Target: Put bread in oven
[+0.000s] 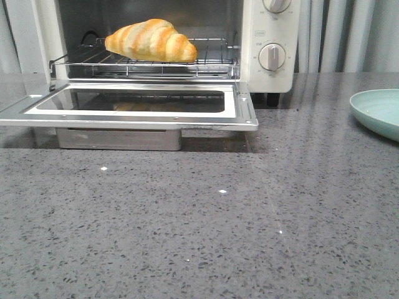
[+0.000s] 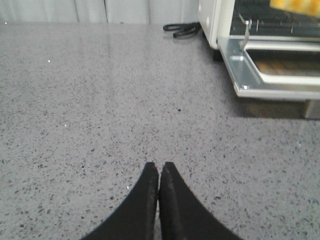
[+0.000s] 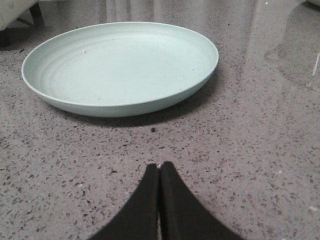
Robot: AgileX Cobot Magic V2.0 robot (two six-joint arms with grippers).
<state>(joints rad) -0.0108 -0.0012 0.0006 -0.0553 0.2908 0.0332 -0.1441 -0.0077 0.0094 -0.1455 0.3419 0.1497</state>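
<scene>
1. Bread [image 1: 151, 40] lies on the wire rack [image 1: 206, 62] inside the oven [image 1: 262, 37], near the rack's centre. Nothing touches it.
2. Oven door [image 1: 131, 107] is dropped fully open and lies flat, jutting forward over the countertop [image 1: 199, 230]. Its glass window faces up and reflects the bread faintly.
3. Two round knobs [image 1: 272, 56] sit on the right panel, one above the other; the upper one is cut by the frame edge. Small print beside them is too small to read. No brand name legible.
4. Pale green plate [image 3: 120, 67], empty, sits right of the oven, well apart from it, just ahead of the right gripper [image 3: 159, 167].
5. Left gripper [image 2: 159, 167]: fingers pressed together, holding nothing, low over bare counter, left of the door.
6. Right gripper: fingers likewise closed tight, empty.
7. Black cord [image 2: 181, 29] lies coiled on the counter beside the oven's left side.
8. Surface: grey speckled stone, glossy. Pale curtain [image 1: 336, 34] behind.
</scene>
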